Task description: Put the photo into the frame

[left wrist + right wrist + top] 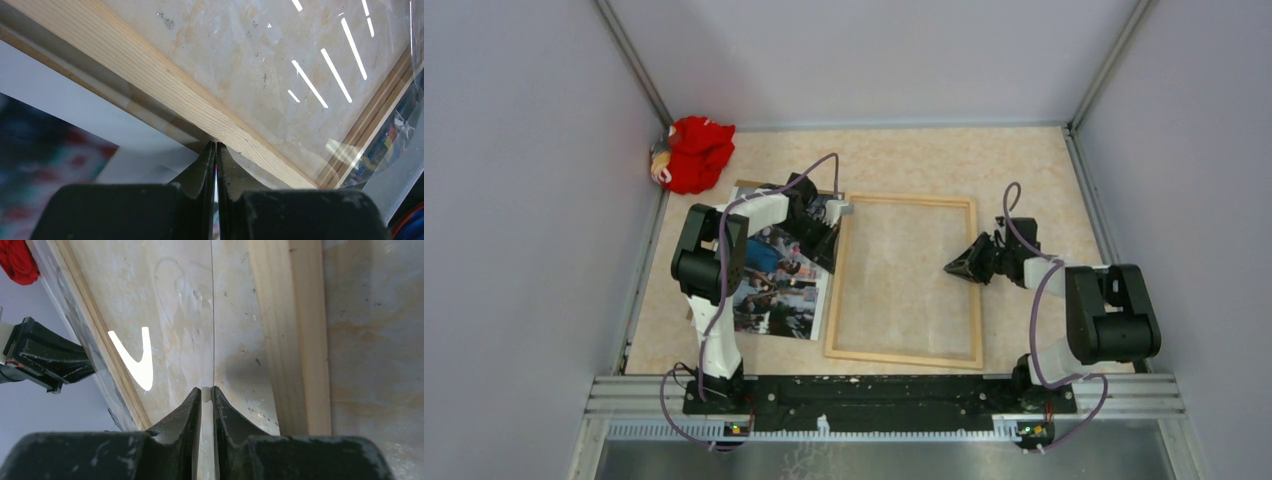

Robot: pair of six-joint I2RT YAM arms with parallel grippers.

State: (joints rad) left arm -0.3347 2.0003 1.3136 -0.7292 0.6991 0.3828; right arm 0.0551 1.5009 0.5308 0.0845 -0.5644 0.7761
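The light-wood frame (904,280) lies flat mid-table; its rails also show in the left wrist view (165,85) and the right wrist view (290,340). The photo (779,295) lies face up just left of it, partly under my left arm, and blurred in the left wrist view (45,145). My left gripper (832,240) (215,145) is shut, its tips at the frame's left rail over the photo's white border. My right gripper (951,267) (207,390) is shut on the thin clear pane (213,315), seen edge-on above the frame's right half.
A red cloth toy (696,152) sits in the far left corner, also in the right wrist view (20,260). A brown board edge (759,186) peeks out beyond the photo's far end. Grey walls enclose the table on three sides.
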